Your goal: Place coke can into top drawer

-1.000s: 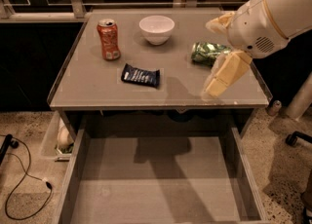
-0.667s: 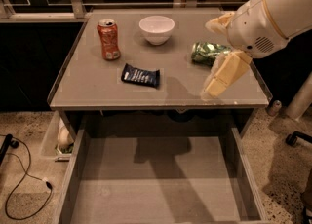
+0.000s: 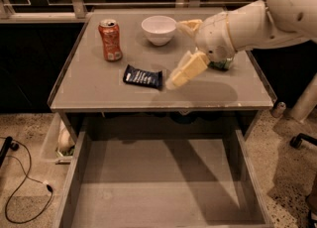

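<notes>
The coke can [image 3: 110,39] stands upright on the grey tabletop [image 3: 99,90] at the back left, red-orange with a silver top. The top drawer [image 3: 163,187] is pulled out wide below the table's front edge, and nothing lies in it. My gripper [image 3: 176,53] hangs over the middle of the tabletop, right of the can and well apart from it. It is open and empty, with its cream fingers [image 3: 186,70] spread and pointing left.
A white bowl [image 3: 158,29] stands at the back centre. A dark blue snack packet [image 3: 143,77] lies flat between the can and my gripper. A green can [image 3: 221,65] is mostly hidden behind my arm. A cable [image 3: 25,192] lies on the floor to the left.
My arm has swung left from the table's right side to over its middle, and now covers most of the green can. The objects have not moved.
</notes>
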Available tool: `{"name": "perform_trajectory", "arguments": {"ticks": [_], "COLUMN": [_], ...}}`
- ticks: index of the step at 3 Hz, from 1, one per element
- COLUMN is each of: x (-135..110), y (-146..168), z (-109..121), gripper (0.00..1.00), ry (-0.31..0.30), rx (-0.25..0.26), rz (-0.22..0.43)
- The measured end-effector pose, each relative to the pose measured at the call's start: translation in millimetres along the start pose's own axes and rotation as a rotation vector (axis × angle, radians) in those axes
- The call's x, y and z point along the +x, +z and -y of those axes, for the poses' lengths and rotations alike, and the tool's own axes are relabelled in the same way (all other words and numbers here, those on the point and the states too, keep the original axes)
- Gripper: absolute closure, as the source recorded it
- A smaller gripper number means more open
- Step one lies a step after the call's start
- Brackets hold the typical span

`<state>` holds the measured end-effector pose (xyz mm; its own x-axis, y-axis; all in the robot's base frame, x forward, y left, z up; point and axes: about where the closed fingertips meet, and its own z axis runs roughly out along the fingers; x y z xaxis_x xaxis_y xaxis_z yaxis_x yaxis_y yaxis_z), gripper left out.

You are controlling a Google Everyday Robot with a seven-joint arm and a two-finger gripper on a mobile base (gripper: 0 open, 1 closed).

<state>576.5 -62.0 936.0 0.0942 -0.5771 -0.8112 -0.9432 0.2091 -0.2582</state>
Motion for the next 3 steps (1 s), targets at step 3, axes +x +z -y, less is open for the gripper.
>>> {"name": "perform_trajectory", "arguments": {"ticks": [3], "x": [15.6], "y": [72.0], "z": [43.3], "gripper": [0.0], "ry": [0.071], "rx": [0.019], "rz": [0.179]}}
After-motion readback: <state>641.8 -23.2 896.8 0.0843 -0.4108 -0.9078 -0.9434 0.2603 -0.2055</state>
